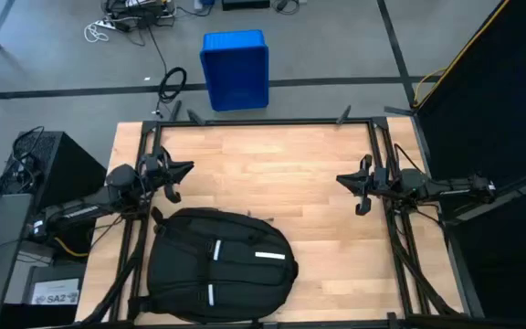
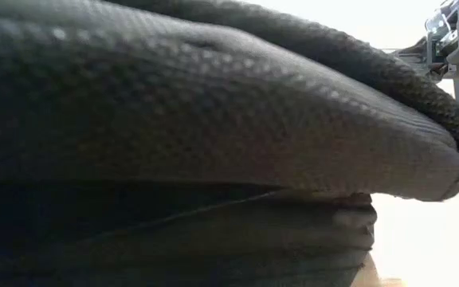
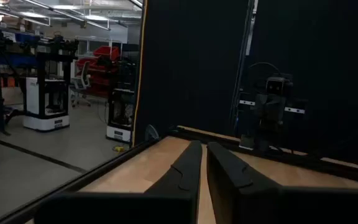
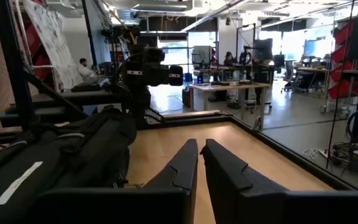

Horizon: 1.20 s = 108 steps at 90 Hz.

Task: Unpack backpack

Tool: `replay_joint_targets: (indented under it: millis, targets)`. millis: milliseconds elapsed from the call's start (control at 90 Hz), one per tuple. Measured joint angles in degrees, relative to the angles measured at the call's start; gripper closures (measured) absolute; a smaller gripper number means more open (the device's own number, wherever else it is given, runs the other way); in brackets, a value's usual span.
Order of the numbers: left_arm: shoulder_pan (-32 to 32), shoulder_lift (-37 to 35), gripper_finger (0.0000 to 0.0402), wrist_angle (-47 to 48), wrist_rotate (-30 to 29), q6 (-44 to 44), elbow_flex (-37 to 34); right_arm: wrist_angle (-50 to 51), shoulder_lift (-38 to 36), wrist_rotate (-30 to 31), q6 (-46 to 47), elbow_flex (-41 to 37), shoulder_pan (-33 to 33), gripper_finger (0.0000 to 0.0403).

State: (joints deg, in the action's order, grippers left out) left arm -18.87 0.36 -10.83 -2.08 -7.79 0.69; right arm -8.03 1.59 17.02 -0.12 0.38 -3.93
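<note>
Now, left gripper [image 1: 173, 179]: raised beside the backpack [image 1: 219, 265], fingers nearly together.
Right gripper [image 1: 362, 190]: level, well apart, fingers nearly together.

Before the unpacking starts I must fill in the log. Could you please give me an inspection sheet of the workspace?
Surface: wooden table, bare apart from the bag.
Job's things: black backpack lies flat at the table's near edge, white stripes up; whether it is zipped cannot be told.
Clutter: nothing seen on the table.
Grippers: left pincer shut, beside the backpack's top, not touching; right pincer shut, waiting at the right side.
Cables: loose cords on the floor.
Surroundings: blue bin beyond the table; people at distant desks.
</note>
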Motion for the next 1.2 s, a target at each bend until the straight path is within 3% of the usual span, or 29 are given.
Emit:
replay_joint_targets:
  millis: [1200]
  targets:
    - [0.02,0.00,0.0402,-0.02,0.01,0.00,0.00,0.00,0.02,-0.02,0.00,0.02,0.01,0.0394]
